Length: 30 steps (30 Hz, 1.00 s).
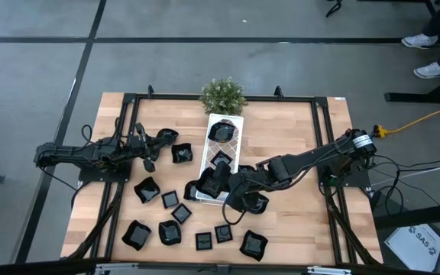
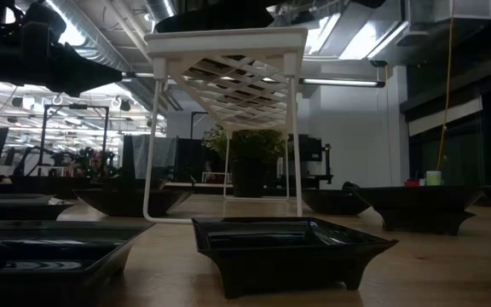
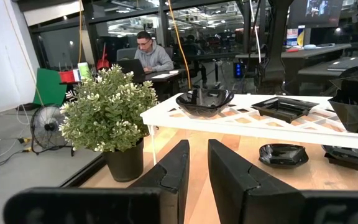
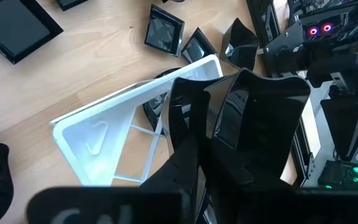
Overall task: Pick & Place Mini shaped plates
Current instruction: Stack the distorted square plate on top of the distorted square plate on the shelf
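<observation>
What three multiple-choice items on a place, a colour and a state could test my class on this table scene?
1. Where is the potted plant? A in a gripper; B just beyond the white tray, at its far end; C among the nearest plates.
2. What colour are the mini plates? A white; B black; C green.
3. How does the tray stand? A raised on legs; B flat on the wood; C upside down.
B, the high view shows it there; B, all are glossy black; A, the low view shows the legs.
</observation>
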Available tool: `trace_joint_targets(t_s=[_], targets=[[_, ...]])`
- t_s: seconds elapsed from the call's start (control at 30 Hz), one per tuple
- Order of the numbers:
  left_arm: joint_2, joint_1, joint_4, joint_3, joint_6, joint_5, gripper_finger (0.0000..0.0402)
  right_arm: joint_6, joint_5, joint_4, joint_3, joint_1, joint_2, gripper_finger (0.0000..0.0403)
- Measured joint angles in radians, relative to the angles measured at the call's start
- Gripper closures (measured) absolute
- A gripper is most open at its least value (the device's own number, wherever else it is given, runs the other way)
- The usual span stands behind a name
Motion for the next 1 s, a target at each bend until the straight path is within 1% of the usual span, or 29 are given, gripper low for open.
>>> trace_joint_targets(t_s=[0.23, 0.33, 0.5, 0.63, 0.83, 0.9, 1.0], targets=[[0.000, 0.000, 0.000, 0.000, 0.000, 0.000, 0.0348, 0.048, 0.001, 0.004, 0.000, 0.000, 0.000, 0.0366], [0.000, 0.000, 0.000, 0.000, 0.000, 0.000, 0.0347, 0.052, 0.002, 0.004, 0.000, 0.000, 0.000, 0.0348], [0.000, 0.000, 0.000, 0.000, 0.000, 0.000, 0.0350, 0.051, 0.002, 0.004, 0.000, 0.000, 0.000, 0.0305], [0.000, 0.000, 0.000, 0.000, 0.000, 0.000, 0.0348, 0.045, 0.002, 0.004, 0.000, 0.000, 0.000, 0.0284], [0.000, 0.000, 0.000, 0.000, 0.000, 0.000, 0.0349, 0.058, 0.003, 0.003, 0.000, 0.000, 0.000, 0.0279], [0.000, 0.000, 0.000, 0.000, 0.000, 0.000, 0.0350, 0.087, 0.003, -0.017, 0.000, 0.000, -0.002, 0.0279], [0.000, 0.000, 0.000, 0.000, 0.000, 0.000, 0.0348, 0.170, 0.007, -0.085, 0.000, 0.000, -0.017, 0.0279]])
